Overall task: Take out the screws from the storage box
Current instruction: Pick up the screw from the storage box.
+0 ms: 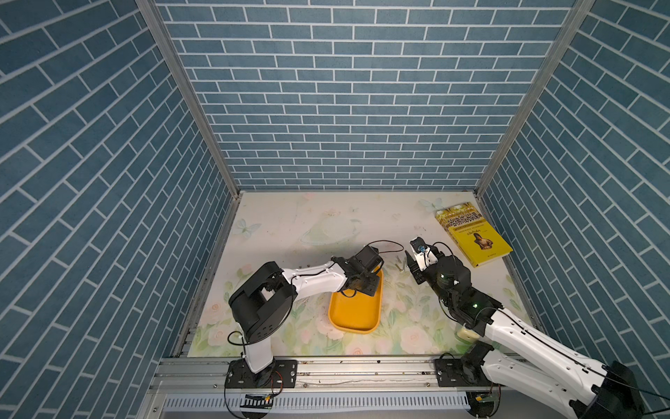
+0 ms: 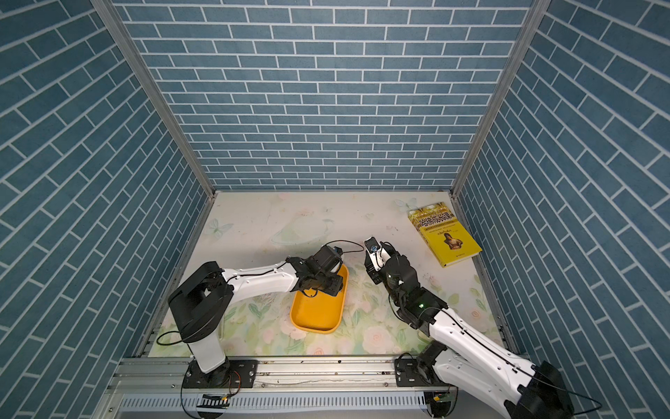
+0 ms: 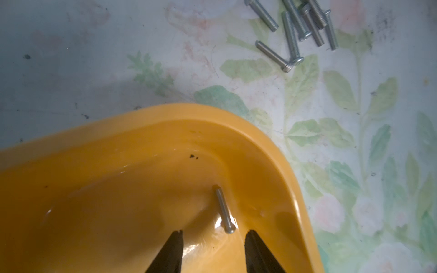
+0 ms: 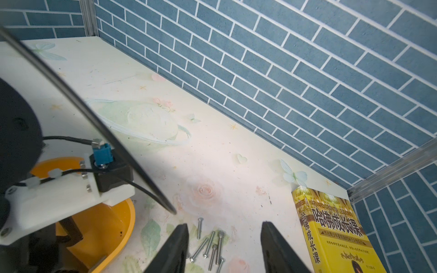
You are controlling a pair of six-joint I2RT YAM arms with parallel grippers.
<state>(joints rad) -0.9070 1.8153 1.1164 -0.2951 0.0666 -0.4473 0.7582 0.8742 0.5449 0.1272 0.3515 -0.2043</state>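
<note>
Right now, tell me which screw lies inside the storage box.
The lone screw on the storage box floor, just ahead of the left gripper, jaws open. The other screws lie heaped on the table outside it.

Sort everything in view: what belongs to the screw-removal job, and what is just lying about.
Job: storage box; one screw left inside it; loose screws beside it.
Lying about: yellow book; half-hidden pale object.

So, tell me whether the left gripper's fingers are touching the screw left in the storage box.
Apart. In the left wrist view, bare storage box floor shows between the screw and each of the fingers.
</note>
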